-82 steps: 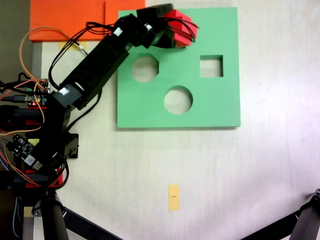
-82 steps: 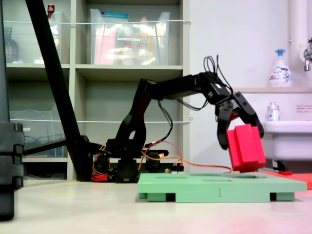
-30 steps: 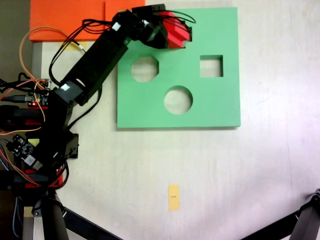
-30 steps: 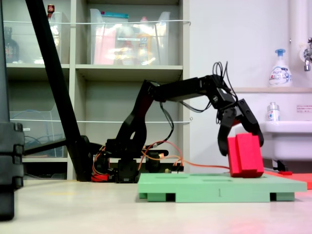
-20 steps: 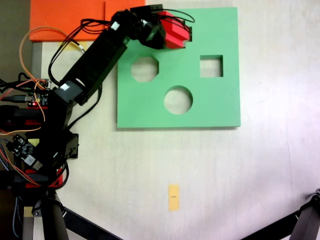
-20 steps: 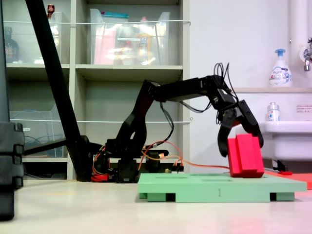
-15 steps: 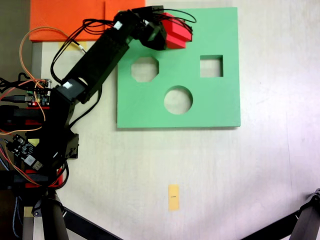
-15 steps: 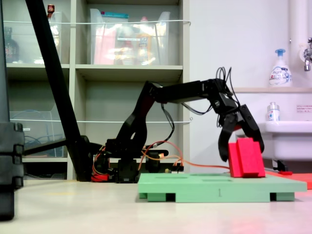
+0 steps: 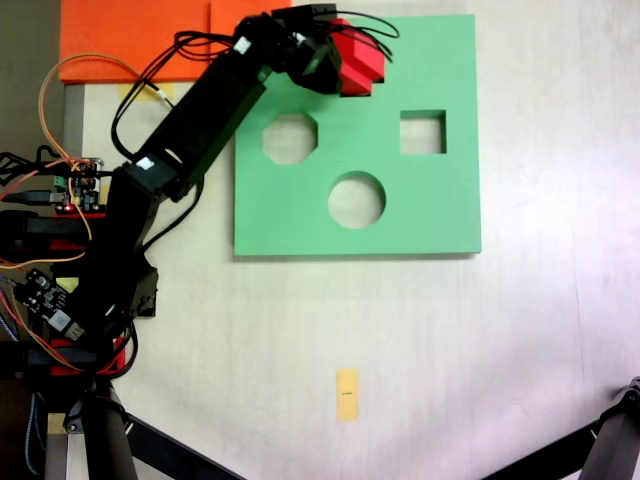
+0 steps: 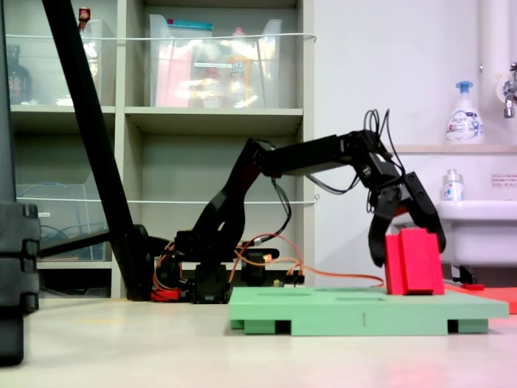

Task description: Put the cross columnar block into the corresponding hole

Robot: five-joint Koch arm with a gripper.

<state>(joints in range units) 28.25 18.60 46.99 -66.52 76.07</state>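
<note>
The cross columnar block [image 9: 362, 64] is bright red and stands upright at the far side of the green foam board [image 9: 430, 210]. In the side-on fixed view the block [image 10: 414, 260] appears to have its base at the board's [image 10: 355, 311] top surface. My gripper [image 9: 346, 56] comes in from the left, and its jaws [image 10: 409, 255] straddle the block and are shut on it. The corresponding hole is hidden under the block and gripper. An octagonal cutout [image 9: 290, 138], a square cutout [image 9: 422, 132] and a round cutout [image 9: 356, 200] lie open.
An orange foam sheet [image 9: 140, 40] lies beyond the board's left corner. Circuit boards and loose wires [image 9: 60, 195] sit by the arm's base. A small yellow tag [image 9: 347, 394] lies on the table. Black stand legs [image 9: 150, 445] cross the near edge. A sink [image 10: 481, 230] stands behind.
The gripper has carried the red block a little farther out and down. The block has gone from tilted above the board to upright, with its base at the board's surface.
</note>
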